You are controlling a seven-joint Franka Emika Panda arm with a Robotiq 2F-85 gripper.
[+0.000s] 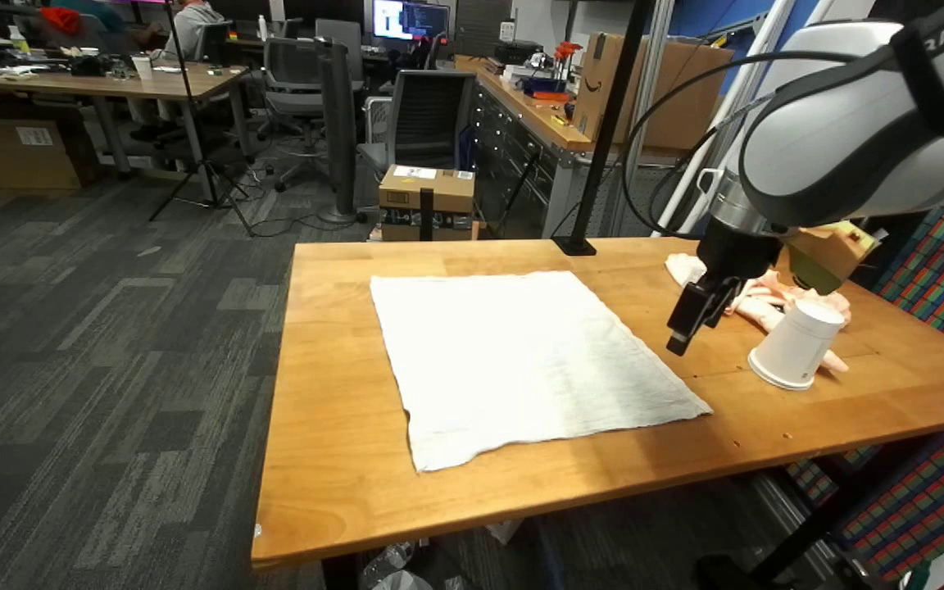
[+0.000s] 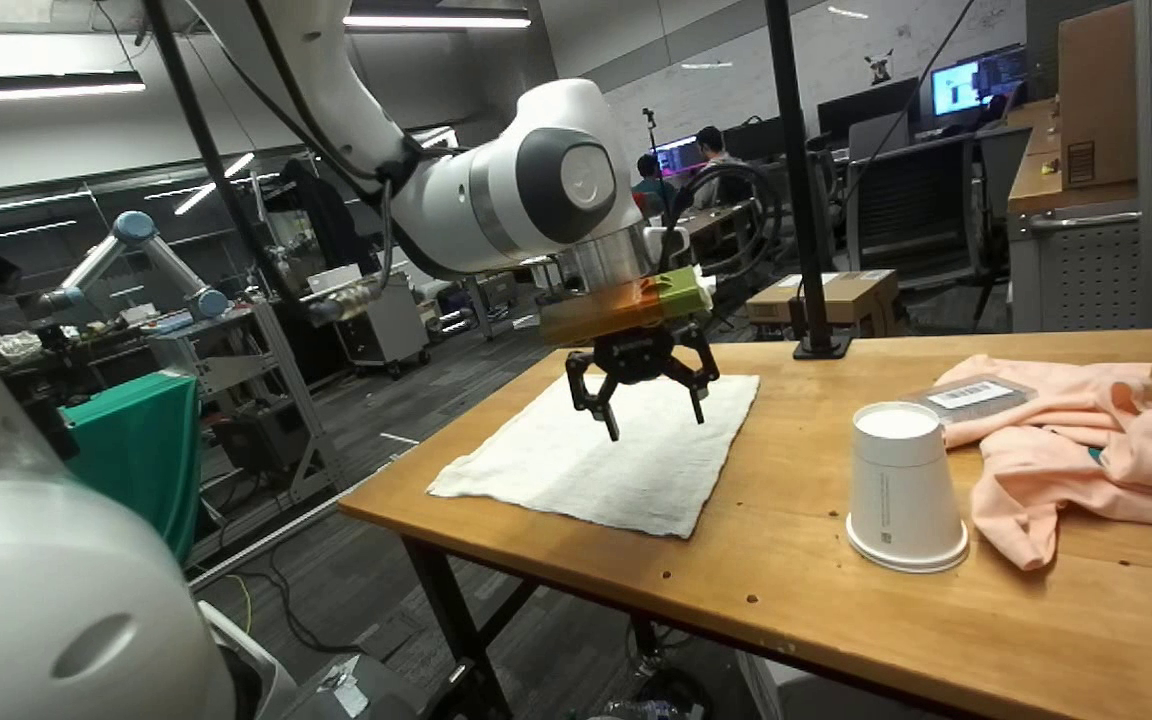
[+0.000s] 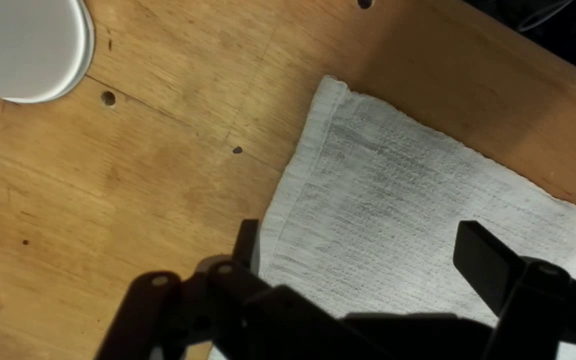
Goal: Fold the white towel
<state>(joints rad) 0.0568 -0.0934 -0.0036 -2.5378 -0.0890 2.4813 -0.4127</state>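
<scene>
White towel lies flat, unfolded, on the worktop; my pincer is released, raised clear of it.
Wrist view: my fingers stand wide apart, holding nothing, straddling the hemmed edge; nearest towel corner sits about 12 o'clock from me, upturned white cup at 10 o'clock, apart from the towel. Handling, my guess: light, soft, limp; not fragile, not slippery once gripped, but bunches when pushed and slumps when lifted. Best hold: that 12 o'clock corner, where the hem looks thicker, more to pinch. It lies flush, no raised lip I can see, so I'd go low and close gently; too shallow likely slips off, too hard a press likely scrapes the worktop.
</scene>
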